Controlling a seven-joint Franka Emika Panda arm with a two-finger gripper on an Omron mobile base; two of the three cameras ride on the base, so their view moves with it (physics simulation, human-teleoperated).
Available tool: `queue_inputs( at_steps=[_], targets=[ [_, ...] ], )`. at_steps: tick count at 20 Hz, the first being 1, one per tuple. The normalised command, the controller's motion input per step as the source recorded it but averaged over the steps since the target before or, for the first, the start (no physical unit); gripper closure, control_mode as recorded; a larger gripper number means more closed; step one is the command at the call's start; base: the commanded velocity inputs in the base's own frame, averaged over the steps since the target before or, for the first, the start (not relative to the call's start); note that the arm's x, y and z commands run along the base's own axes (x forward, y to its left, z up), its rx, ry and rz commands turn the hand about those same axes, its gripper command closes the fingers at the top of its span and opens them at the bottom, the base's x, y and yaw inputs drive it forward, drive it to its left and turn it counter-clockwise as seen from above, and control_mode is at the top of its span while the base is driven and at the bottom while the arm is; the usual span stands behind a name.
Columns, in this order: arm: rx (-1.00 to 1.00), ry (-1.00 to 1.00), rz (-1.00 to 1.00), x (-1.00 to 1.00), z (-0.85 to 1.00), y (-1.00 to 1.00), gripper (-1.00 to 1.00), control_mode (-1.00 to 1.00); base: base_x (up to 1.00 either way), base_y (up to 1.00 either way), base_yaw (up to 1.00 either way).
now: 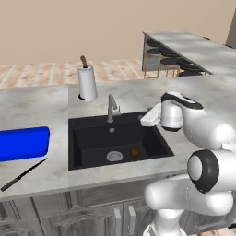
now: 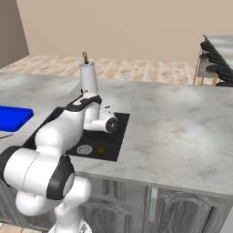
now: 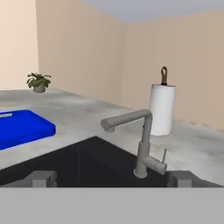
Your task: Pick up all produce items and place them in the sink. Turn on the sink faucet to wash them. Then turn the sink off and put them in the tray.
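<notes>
gripper (image 3: 112,178): jaws wide apart, holding nothing, hanging over the sink's right rim and pointing at the faucet
produce (image 1: 134,151): one little brownish-yellow ball on the sink (image 1: 92,138) floor, right beside the drain (image 1: 115,156)
faucet (image 1: 111,108): at the sink's back edge
tray (image 1: 23,143): blue, on the counter (image 1: 32,106) left of the sink
knife (image 1: 23,174): near the counter's front edge, just in front of the tray
paper towel roll (image 1: 87,82): behind the sink

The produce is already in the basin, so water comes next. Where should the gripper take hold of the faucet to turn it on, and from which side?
Probably the thin lever low on the faucet's base, beside the upright stem: it is the only small movable-looking part. Come in from the basin side with the open gripper, which already faces the stem over the sink.
</notes>
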Motion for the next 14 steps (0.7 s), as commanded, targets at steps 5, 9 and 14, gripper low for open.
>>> queue_inputs(
  at_steps=[5,9,14],
  targets=[
    [-0.01,-0.06,0.0,0.27,-0.07,0.07,-1.0,-1.0,0.0,0.0,0.0],
    [-0.08,-0.04,0.0,0.25,-0.21,0.11,-1.0,-1.0,0.0,0.0,0.0],
    [-0.04,0.0,0.0,0.28,-0.09,0.08,-1.0,-1.0,0.0,0.0,0.0]
  ],
)
